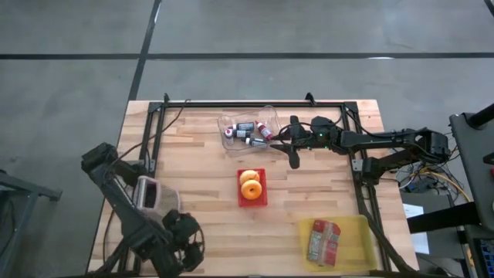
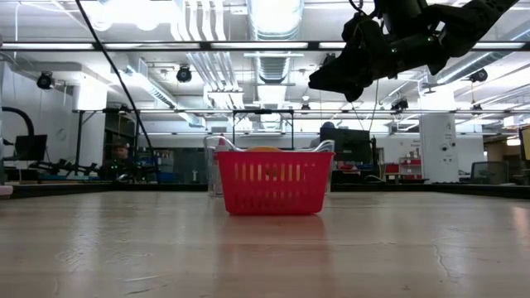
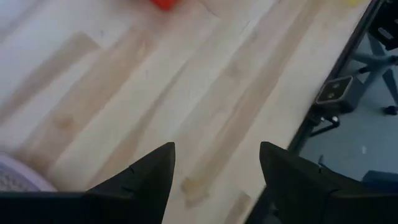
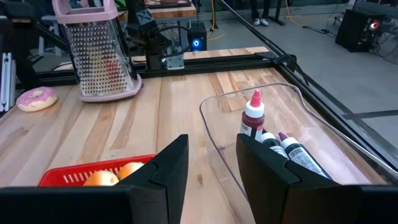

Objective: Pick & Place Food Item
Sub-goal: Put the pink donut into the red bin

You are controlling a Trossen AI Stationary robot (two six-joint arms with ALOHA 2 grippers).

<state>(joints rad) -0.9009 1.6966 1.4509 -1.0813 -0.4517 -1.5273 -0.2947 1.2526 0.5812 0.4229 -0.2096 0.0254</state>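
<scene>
A red basket (image 1: pixel 252 188) stands at the table's middle with two round orange food items (image 1: pixel 250 182) in it; it also shows in the low view (image 2: pixel 271 182) and in the right wrist view (image 4: pixel 93 176). My right gripper (image 1: pixel 293 157) is open and empty, high above the table just right of a clear tub (image 1: pixel 247 130) of small bottles (image 4: pixel 254 118). My left gripper (image 1: pixel 189 241) is open and empty over the near left of the table; in its wrist view (image 3: pixel 214 163) only bare wood lies between its fingers.
A yellow tray (image 1: pixel 356 232) with a wrapped packet (image 1: pixel 324 241) sits at the near right. A metal grater with a pink top (image 4: pixel 99 56) stands on the left side (image 1: pixel 147 193), a pink donut (image 4: pixel 36 98) beside it. A black frame (image 1: pixel 255 103) edges the table.
</scene>
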